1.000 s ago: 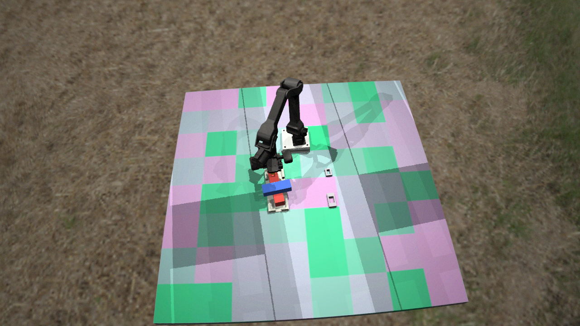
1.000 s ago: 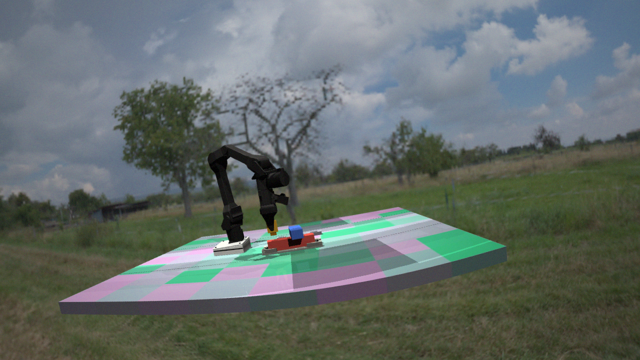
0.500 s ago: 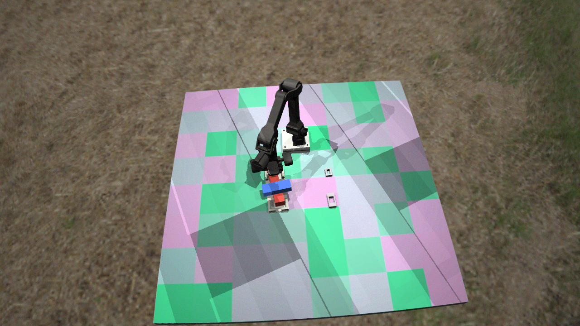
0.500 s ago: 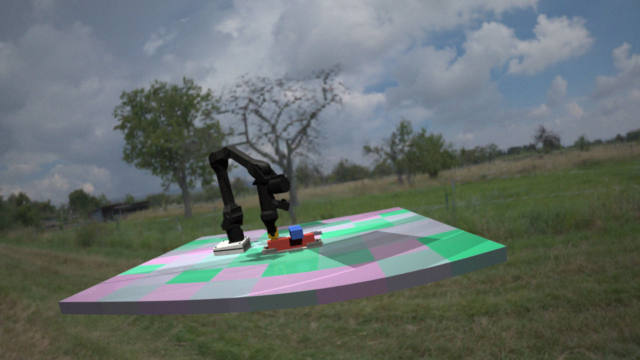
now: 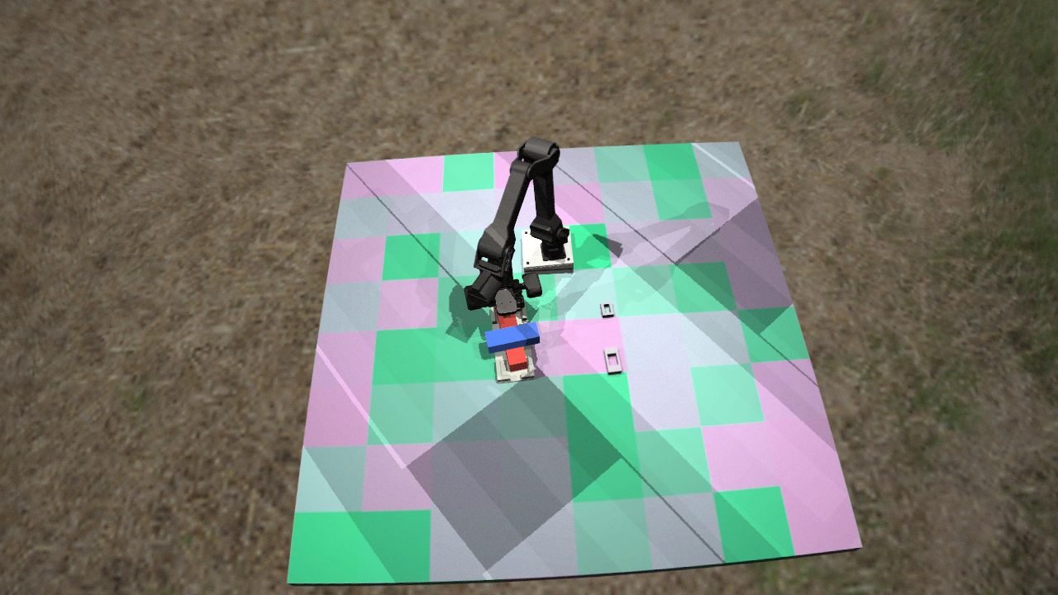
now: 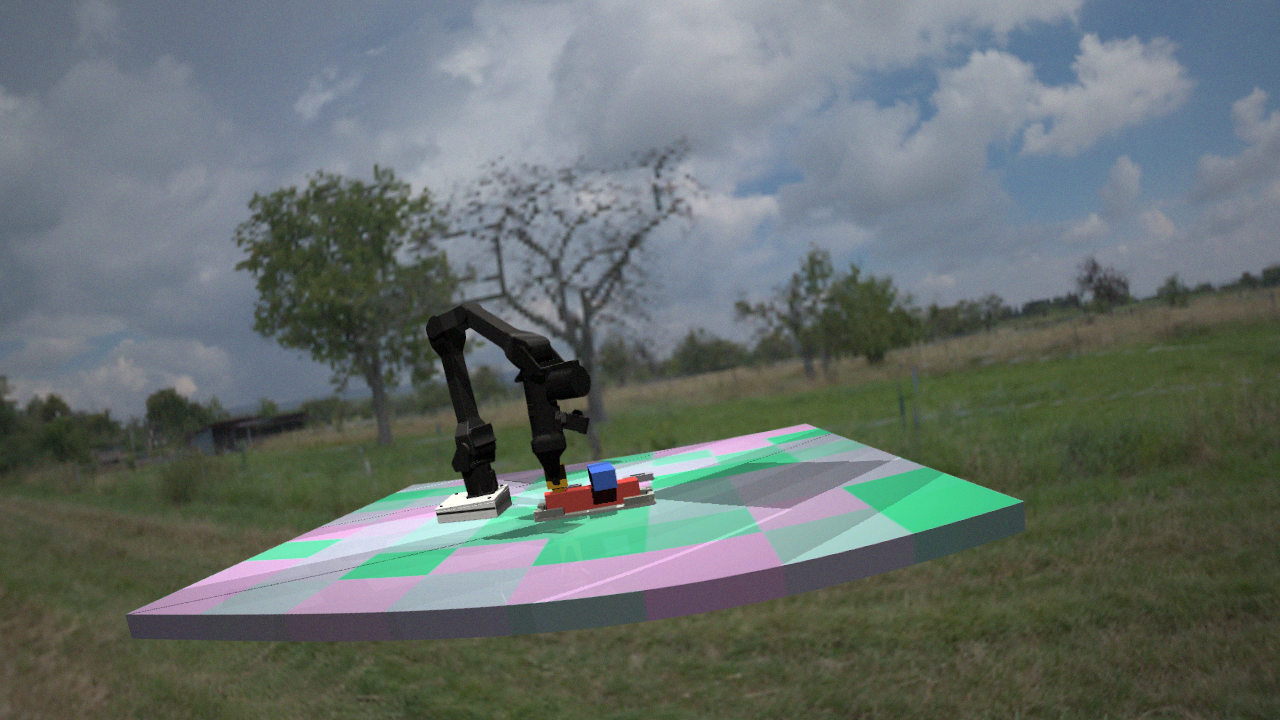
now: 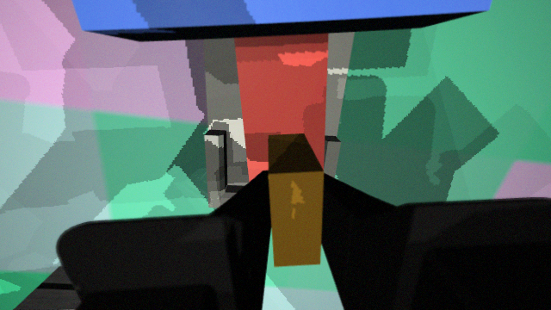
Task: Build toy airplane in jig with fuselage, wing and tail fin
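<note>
Two parts of the toy plane are already in place. The red fuselage lies flat in the gray cradle, and the blue wing sits across the top of the fuselage, near its middle. The cradle's low walls hug the fuselage on both sides, so it cannot slide away while parts get pushed in from above.

The gripper is clamped on the orange tail fin. Its black fingers squeeze the fin from both sides and hold it standing up, so the tab at the bottom points down. The fin hangs right over the tail end of the fuselage, the end closest to the arm's white base plate. From the side view its bottom looks very close to the fuselage, maybe touching. The socket itself is hidden under the fin, so I cannot tell if the tab is in yet.

I think the next job is to push the fin all the way down, then let go and lift straight up.

The wing is a little way along the fuselage from the fin and does not block it. Two small gray holders sit on the patchwork board, well apart from the fuselage, on its far side from the arm's shadow. They look bare and are not in the way.
</note>
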`<state>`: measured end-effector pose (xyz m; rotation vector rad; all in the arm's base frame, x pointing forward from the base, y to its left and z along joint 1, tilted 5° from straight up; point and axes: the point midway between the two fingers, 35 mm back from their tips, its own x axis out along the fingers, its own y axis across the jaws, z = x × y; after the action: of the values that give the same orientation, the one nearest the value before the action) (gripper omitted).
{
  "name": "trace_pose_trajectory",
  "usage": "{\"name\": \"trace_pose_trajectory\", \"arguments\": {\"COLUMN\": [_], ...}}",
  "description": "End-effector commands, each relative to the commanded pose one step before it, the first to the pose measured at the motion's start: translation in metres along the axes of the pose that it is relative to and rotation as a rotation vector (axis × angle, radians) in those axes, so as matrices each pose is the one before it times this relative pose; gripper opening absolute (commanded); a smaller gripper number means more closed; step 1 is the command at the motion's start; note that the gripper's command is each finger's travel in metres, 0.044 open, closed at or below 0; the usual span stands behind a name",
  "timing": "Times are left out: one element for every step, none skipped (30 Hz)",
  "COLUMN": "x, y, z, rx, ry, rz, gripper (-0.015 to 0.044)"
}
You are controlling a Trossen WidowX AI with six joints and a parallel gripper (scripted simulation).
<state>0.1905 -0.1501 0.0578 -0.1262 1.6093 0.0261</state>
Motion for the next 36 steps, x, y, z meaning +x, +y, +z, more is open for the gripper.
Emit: {"name": "trace_pose_trajectory", "arguments": {"x": [-0.00036,0.0,0.0,0.0,0.0,0.0,0.0,0.0,0.0,0.0,0.0,0.0,0.0,-0.00198,-0.00597,-0.01005,-0.01322,-0.01353,-0.01363,-0.01352,-0.01041,-0.00624,-0.00208,-0.00003,-0.00001,0.0,0.0,0.0,0.0,0.0,0.0,0.0,0.0,-0.00001,0.0,0.0], "y": [-0.00012,0.0,0.0,0.0,0.0,0.0,0.0,0.0,0.0,0.0,0.0,0.0,0.0,-0.00024,-0.00064,-0.00084,-0.00067,-0.00019,0.0003,0.00077,0.00091,0.00068,0.00025,-0.00102,-0.00079,0.0,0.0,0.0,0.0,0.0,0.0,0.0,0.0,0.00099,0.0,0.0], "z": [0.00011,0.0,0.0,0.0,0.0,0.0,0.0,0.0,0.0,0.0,0.0,0.0,0.0,0.0003,0.00083,0.00111,0.00095,0.00037,-0.00023,-0.00083,-0.00104,-0.0008,-0.00029,0.00159,0.00124,0.0,0.0,0.0,0.0,0.0,0.0,0.0,0.0,-0.00024,0.0,0.0], "rx": [0.0002,0.0,0.0,0.0,0.0,0.0,0.0,0.0,0.0,0.0,0.0,0.0,0.0,-0.0001,-0.0003,-0.0005,-0.0007,-0.0007,-0.0007,-0.0007,-0.0005,-0.0003,-0.0001,0.0,0.0,0.0,0.0,0.0,0.0,0.0,0.0,0.0,0.0,0.0,0.0,0.0], "ry": [-0.00086,0.0,0.0,0.0,0.0,0.0,0.0,0.0,0.0,0.0,0.0,0.0,0.0,0.00003,0.00011,0.00021,0.00033,0.00039,0.00046,0.00052,0.00044,0.00028,0.0001,-0.00015,-0.00012,0.0,0.0,0.0,0.0,0.0,0.0,0.0,0.0,0.00002,0.0,0.0], "rz": [-0.00078,0.0,0.0,0.0,0.0,0.0,0.0,0.0,0.0,0.0,0.0,0.0,0.0,-0.00008,-0.00022,-0.00034,-0.0004,-0.00036,-0.00031,-0.00026,-0.00016,-0.00008,-0.00003,-0.00009,-0.00007,0.0,0.0,0.0,0.0,0.0,0.0,0.0,0.0,0.0001,0.0,0.0], "gripper": [0.0131,0.0157,0.0184,0.021,0.0236,0.026,0.026,0.026,0.026,0.026,0.026,0.026,0.026,0.026,0.026,0.026,0.026,0.026,0.026,0.026,0.026,0.026,0.026,0.026,0.026,0.026,0.026,0.026,0.026,0.026,0.026,0.026,0.026,0.026,0.026,0.026]}}
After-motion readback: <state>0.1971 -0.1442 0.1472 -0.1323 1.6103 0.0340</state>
